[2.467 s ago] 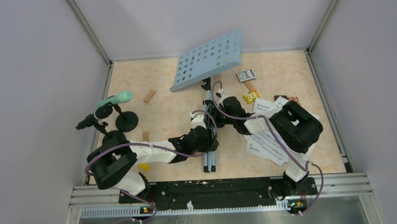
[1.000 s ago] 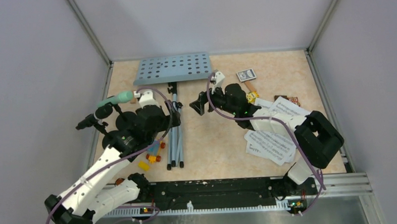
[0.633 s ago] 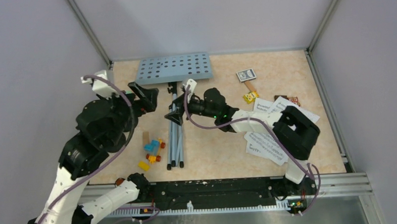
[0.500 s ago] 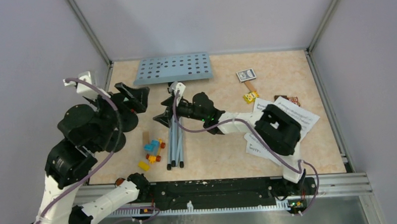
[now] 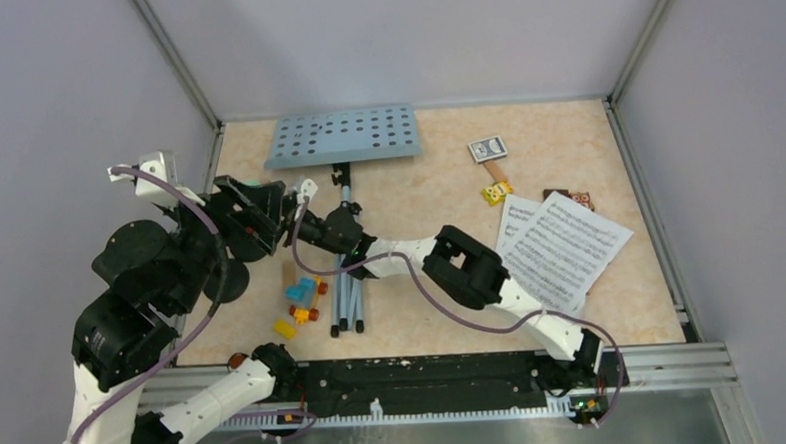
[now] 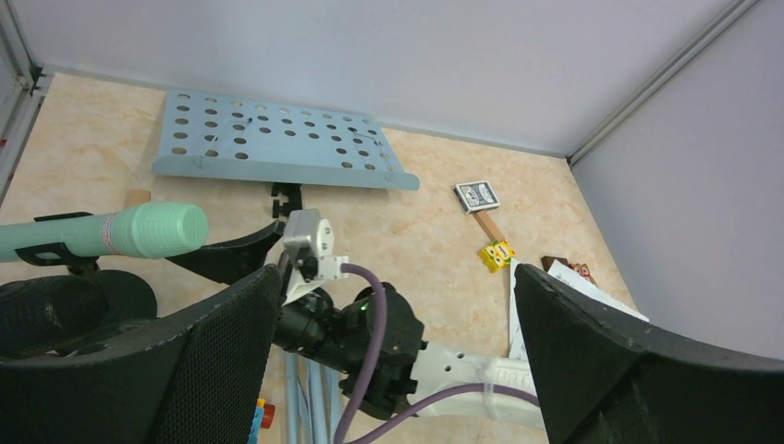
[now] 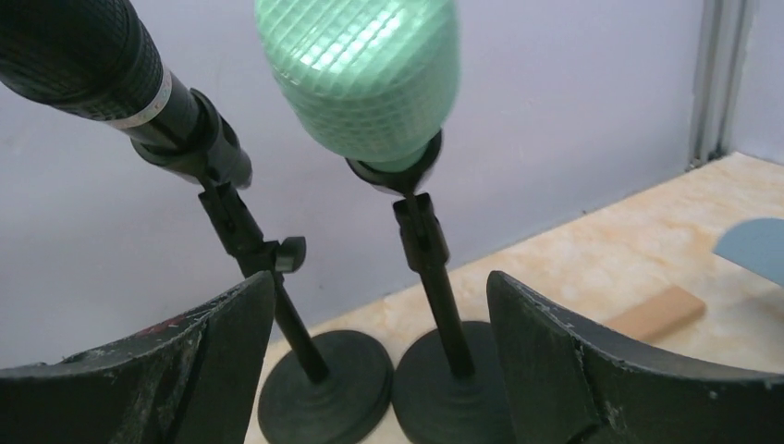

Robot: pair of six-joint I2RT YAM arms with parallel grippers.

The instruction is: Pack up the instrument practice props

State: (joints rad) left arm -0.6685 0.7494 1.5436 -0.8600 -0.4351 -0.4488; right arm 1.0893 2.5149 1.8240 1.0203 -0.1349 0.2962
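Observation:
The pale-blue music desk lies flat at the back, and its silver tripod pole points toward me. The white sheet-music pages lie at the right. The mint-green microphone and the black microphone sit on two black round-based holders at the left wall. My right gripper is open and faces the holders, with the green microphone's stem ahead of its jaws. My left gripper is open and empty, raised above the right wrist. The green microphone also shows in the left wrist view.
Colourful toy bricks and a yellow brick lie left of the tripod pole. A card deck, a wooden block and a yellow brick lie at the back right. A tan block lies near the holders.
My right arm has swung left from the middle of the table to the mic holders. My left arm has risen and pulled back to the left. The music desk went from tilted to flat.

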